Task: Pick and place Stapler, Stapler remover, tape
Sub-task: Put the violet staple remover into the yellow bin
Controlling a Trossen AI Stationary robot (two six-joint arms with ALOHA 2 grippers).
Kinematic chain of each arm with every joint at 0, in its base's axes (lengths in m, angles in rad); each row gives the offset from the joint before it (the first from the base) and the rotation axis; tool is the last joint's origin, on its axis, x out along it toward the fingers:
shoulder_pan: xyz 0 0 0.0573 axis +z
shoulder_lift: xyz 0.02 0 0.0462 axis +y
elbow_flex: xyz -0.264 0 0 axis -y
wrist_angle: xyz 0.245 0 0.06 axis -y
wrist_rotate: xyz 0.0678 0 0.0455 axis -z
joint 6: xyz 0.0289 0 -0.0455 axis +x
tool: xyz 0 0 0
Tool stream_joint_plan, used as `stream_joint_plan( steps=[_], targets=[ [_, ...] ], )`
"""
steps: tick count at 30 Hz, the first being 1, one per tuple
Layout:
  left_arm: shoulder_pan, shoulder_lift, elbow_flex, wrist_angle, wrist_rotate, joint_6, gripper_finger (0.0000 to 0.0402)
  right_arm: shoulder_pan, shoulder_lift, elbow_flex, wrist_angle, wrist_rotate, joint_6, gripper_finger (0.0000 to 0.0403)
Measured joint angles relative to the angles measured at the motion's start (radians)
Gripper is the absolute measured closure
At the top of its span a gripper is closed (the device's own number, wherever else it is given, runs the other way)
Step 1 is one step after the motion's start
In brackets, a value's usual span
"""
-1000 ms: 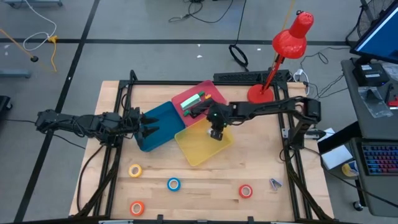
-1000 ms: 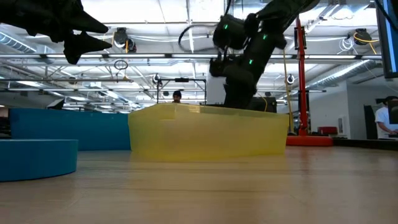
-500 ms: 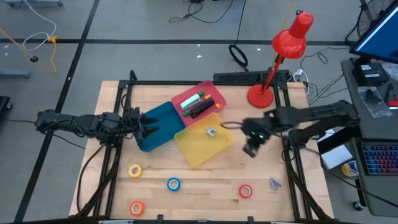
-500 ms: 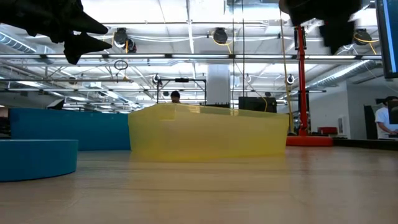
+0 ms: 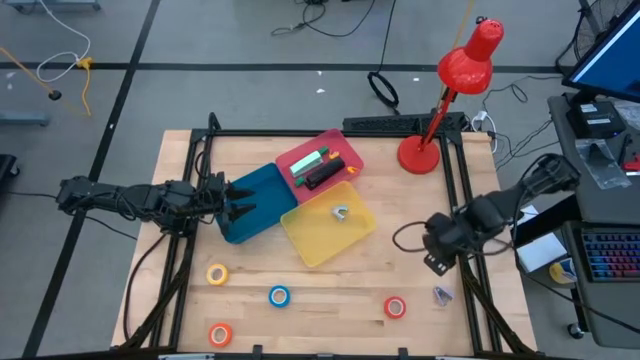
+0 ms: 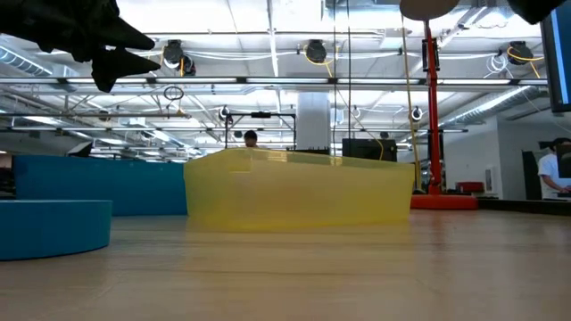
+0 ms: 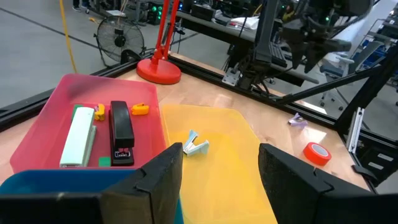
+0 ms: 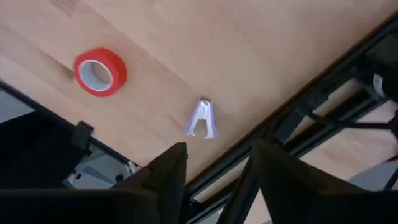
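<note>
A pale stapler remover point(image 5: 441, 294) point(image 8: 203, 119) lies on the table near the front right, beside the red tape roll point(image 5: 395, 307) point(image 8: 100, 71). My right gripper point(image 5: 437, 262) point(image 8: 214, 168) hovers open above them, pointing down and holding nothing. A silver stapler remover point(image 5: 341, 212) point(image 7: 194, 144) lies in the yellow bin point(image 5: 310, 240). The black stapler point(image 5: 322, 176) point(image 7: 122, 130) lies in the pink bin point(image 5: 300, 155). Yellow point(image 5: 217, 273), blue point(image 5: 279, 295) and orange point(image 5: 220, 334) tape rolls lie flat near the front edge. My left gripper point(image 5: 240, 210) point(image 7: 221, 171) waits open over the blue bin point(image 5: 262, 190).
A red desk lamp point(image 5: 450, 90) stands at the back right corner. A black frame rail point(image 5: 462, 215) runs along the table's right side, close to my right gripper. A green-and-white stapler point(image 7: 78, 137) lies beside the black one in the pink bin.
My right gripper has swung up and away from above the yellow bin, toward the table's right and near edges. It has turned about and tipped to point downward. A silver stapler remover now shows in the yellow bin, where the gripper had been.
</note>
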Motion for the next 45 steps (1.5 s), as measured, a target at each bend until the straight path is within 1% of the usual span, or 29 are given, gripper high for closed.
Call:
stream_joint_plan(
  steps=[4,10,15,22,26,30,35,42,45],
  targets=[
    [0.0,0.0,0.0,0.0,0.0,0.001,0.0192,0.072,0.001,-0.065,0.078,-0.001,0.091,0.0192],
    [0.0,0.0,0.0,0.0,0.0,0.006,0.0192,0.128,0.001,-0.218,0.173,-0.064,0.103,0.0167],
    [0.0,0.0,0.0,0.001,0.0,-0.002,0.0192,0.146,0.001,-0.357,0.262,-0.136,0.104,0.0167],
    [0.0,0.0,0.0,0.001,0.0,-0.03,0.0192,0.148,0.001,-0.539,0.478,-0.256,0.068,0.0176],
    [0.0,0.0,0.0,0.001,0.0,-0.049,0.0192,0.148,0.001,-0.606,0.589,-0.264,0.076,0.0175],
    [0.0,0.0,0.0,0.001,0.0,-0.055,0.0192,0.148,0.001,-0.64,0.663,-0.265,0.096,0.0176],
    [0.0,0.0,0.0,0.001,0.0,-0.06,0.0192,0.159,0.001,-0.642,0.729,-0.267,0.121,0.0179],
    [0.0,0.0,0.0,0.001,0.0,-0.058,0.0192,0.246,0.001,-0.642,0.819,-0.264,0.247,0.0183],
    [0.0,0.0,0.0,0.001,0.0,-0.055,0.0192,0.282,0.001,-0.642,0.829,-0.261,0.3,0.0187]
  ],
)
